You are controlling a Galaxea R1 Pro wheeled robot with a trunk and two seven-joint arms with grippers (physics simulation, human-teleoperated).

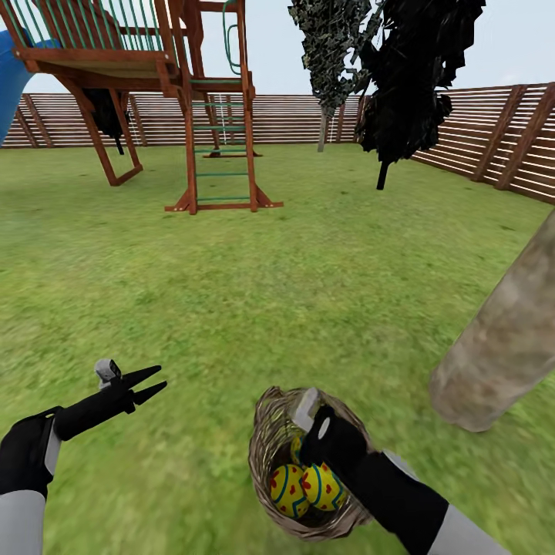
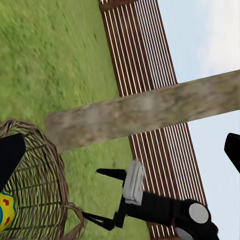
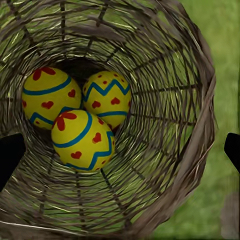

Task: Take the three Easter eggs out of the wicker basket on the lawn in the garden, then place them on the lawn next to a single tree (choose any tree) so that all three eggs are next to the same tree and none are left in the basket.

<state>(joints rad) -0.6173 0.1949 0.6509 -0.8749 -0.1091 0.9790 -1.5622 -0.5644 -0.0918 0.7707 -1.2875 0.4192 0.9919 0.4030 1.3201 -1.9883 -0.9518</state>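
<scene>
Basket (image 1: 271, 447) sits on the lawn (image 1: 231, 293), just beside the base of a pale grey-brown tree trunk (image 1: 501, 339); everything below is placed relative to that basket. All three eggs (image 3: 82, 117) lie at the bottom inside it, touching each other: yellow shells, blue bands, red hearts and flowers. Egg with the zigzag band (image 3: 106, 99) is packed against the other two. No text, labels or logos readable on eggs, basket or arms. Right gripper (image 1: 304, 412) is over the basket mouth, pointing down into it, above the eggs. Right wrist view shows both black fingertips (image 3: 10, 155) at the frame edges, spread wide, basket opening between them, nothing held, no contact with the eggs visible. Left gripper (image 1: 150, 383) hangs over bare grass, well apart from the basket on the side away from the trunk, fingers parted in a narrow V, empty. Left wrist view catches the basket wall (image 2: 35, 180), a sliver of one egg, the trunk crossing the frame behind, and the right gripper's open fingers near the rim. Beyond the basket: wooden play set (image 1: 185, 100) with a ladder, blue slide, two dark conifers (image 1: 408, 77), slatted brown fence (image 1: 493, 135) closing the yard.
</scene>
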